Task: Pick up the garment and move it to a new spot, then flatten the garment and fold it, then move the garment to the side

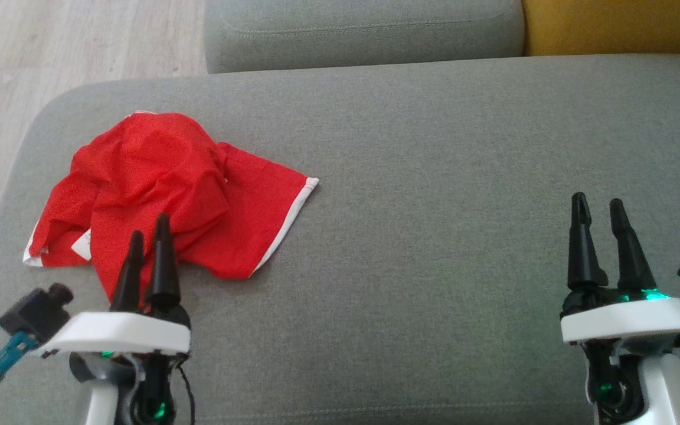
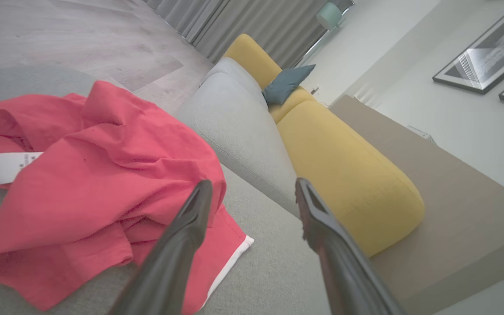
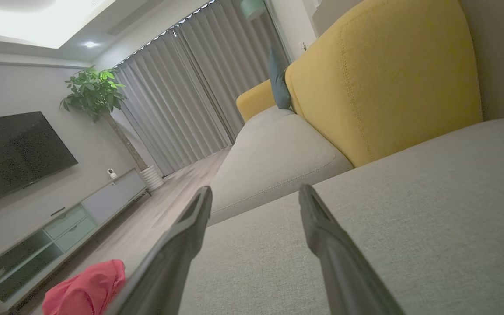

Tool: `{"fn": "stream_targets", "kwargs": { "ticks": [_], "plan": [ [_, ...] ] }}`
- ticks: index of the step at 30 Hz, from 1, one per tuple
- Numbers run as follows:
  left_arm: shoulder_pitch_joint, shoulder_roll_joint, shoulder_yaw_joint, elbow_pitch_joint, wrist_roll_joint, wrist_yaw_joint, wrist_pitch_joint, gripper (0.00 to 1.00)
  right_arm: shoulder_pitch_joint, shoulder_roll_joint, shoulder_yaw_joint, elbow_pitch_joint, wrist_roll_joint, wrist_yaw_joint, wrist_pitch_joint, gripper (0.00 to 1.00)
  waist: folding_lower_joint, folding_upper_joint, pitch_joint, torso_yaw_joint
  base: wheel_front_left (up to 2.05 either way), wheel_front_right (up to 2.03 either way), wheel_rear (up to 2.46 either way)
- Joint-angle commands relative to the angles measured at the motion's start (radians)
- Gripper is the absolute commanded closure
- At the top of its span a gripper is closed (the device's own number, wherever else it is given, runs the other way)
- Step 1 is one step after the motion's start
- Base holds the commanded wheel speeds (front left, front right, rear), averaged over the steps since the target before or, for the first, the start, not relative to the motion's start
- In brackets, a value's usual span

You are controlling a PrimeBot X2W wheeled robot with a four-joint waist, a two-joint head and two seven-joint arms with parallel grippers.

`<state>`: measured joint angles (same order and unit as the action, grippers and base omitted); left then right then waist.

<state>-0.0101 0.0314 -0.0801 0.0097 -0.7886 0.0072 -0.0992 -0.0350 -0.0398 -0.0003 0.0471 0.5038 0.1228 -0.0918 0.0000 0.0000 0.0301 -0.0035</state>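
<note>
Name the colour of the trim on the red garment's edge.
White; the narrow hem trim shows best in the head view.

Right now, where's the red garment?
In the head view the red garment lies crumpled on the left part of the grey sofa cushion, just ahead of the left gripper and well away from the right gripper.

garment: red, white trim | seat cushion: grey | backrest: yellow | floor: pale wood
</note>
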Motion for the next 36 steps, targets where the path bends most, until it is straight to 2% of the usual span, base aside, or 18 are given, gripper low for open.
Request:
{"fn": "stream_targets", "kwargs": {
  "ticks": [1,9,16,36],
  "plan": [
    [-0.051,0.013,0.004,-0.046,0.049,0.004,-0.011,0.00,-0.038,-0.007,0.023,-0.045,-0.047,0.005,-0.017,0.00,0.0000,0.0000,0.000,0.000,0.00,0.00,0.00],
    [-0.049,0.017,-0.051,-0.042,0.213,0.020,-0.032,0.00,-0.028,-0.008,0.038,-0.039,-0.157,0.005,-0.038,0.00,0.0000,0.0000,-0.001,-0.003,0.00,0.00,0.00],
    [-0.055,0.040,-0.106,-0.048,0.330,0.053,-0.052,0.00,-0.026,-0.008,0.050,-0.047,-0.261,0.006,-0.059,0.00,0.0000,0.0000,-0.001,-0.008,0.00,0.00,0.00],
    [-0.085,0.131,-0.289,-0.084,0.617,0.195,-0.114,0.00,-0.016,-0.009,0.091,-0.089,-0.545,0.007,-0.121,0.00,0.0000,0.0000,-0.002,-0.020,0.00,0.00,0.00]
  ]
}}
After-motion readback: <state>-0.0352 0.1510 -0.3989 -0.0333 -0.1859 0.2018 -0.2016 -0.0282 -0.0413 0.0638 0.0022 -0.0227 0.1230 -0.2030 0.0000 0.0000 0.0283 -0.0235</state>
